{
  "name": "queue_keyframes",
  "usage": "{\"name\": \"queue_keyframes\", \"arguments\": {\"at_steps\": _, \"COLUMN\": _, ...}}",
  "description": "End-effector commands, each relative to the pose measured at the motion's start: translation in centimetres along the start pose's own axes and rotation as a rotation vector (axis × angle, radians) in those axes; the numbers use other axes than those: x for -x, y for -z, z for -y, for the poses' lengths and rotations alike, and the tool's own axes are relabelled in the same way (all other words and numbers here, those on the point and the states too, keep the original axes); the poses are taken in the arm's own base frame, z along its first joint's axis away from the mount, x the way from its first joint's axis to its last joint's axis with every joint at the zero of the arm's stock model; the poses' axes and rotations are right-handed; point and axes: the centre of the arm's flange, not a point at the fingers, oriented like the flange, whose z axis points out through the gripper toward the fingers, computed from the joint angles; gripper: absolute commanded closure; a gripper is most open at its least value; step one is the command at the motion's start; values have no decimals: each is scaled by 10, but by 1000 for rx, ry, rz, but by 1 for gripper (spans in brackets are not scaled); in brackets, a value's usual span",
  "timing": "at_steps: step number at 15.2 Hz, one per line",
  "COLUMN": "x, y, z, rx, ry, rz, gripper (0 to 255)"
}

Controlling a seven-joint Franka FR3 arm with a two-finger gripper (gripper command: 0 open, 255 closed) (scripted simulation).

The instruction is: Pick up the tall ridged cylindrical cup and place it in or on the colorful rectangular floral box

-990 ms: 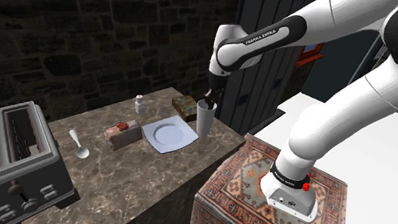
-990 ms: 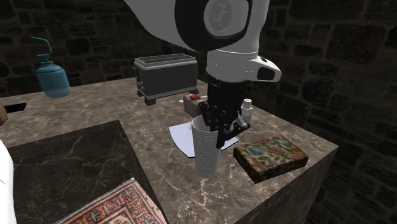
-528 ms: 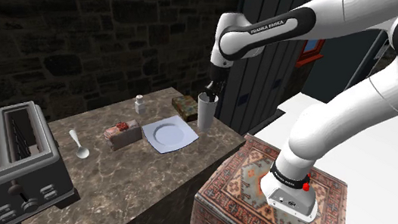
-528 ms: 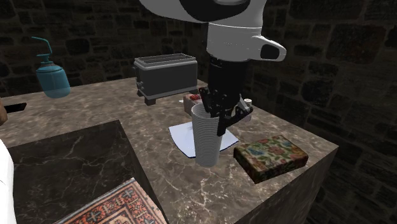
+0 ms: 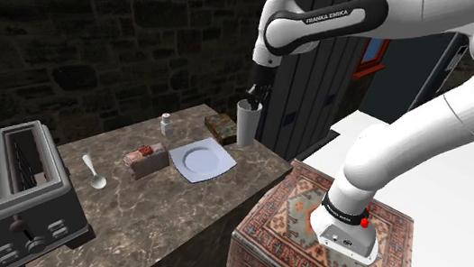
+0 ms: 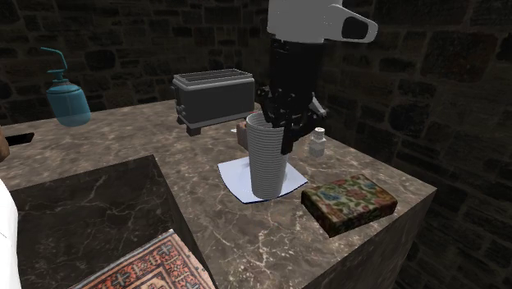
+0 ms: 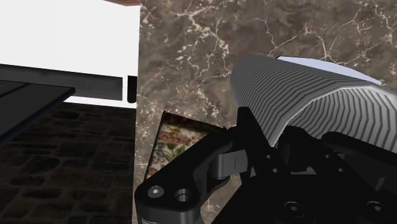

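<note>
Cup: tall ridged grey cup (image 6: 267, 164) was upright, long axis vertical, mouth up. It hung just beside the floral box (image 6: 349, 203), on the box's plate side and not over it.
Grasp: pincer (image 6: 287, 130) was clamped on the cup's rim wall from above.
Height: cup base was judged clear of the desk (image 6: 123, 139); contact could not be ruled out.
Key relation: the box lay flat and lower than the cup, off to one side. A short sideways carry was judged necessary.
Cup contents: none were visible.
Box: lid was shut and contents hidden. The top face was bare, so placement on top was judged likely.
Beyond the box: white plate (image 6: 234, 174), shaker (image 6: 317, 144) and toaster (image 6: 215, 98) stood on the desk.
</note>
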Motion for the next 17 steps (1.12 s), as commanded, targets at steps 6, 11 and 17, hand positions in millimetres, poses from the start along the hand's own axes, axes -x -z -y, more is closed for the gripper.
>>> {"name": "queue_keyframes", "arguments": {"at_steps": 6, "x": -12, "y": 35, "z": -2, "rx": 0, "ry": 0, "rz": 0, "gripper": 255}}
{"name": "queue_keyframes", "arguments": {"at_steps": 11, "x": -69, "y": 54, "z": -30, "rx": 0, "ry": 0, "rz": 0, "gripper": 255}}
{"name": "queue_keyframes", "arguments": {"at_steps": 17, "x": -137, "y": 77, "z": -63, "rx": 0, "ry": 0, "rz": 0, "gripper": 255}}
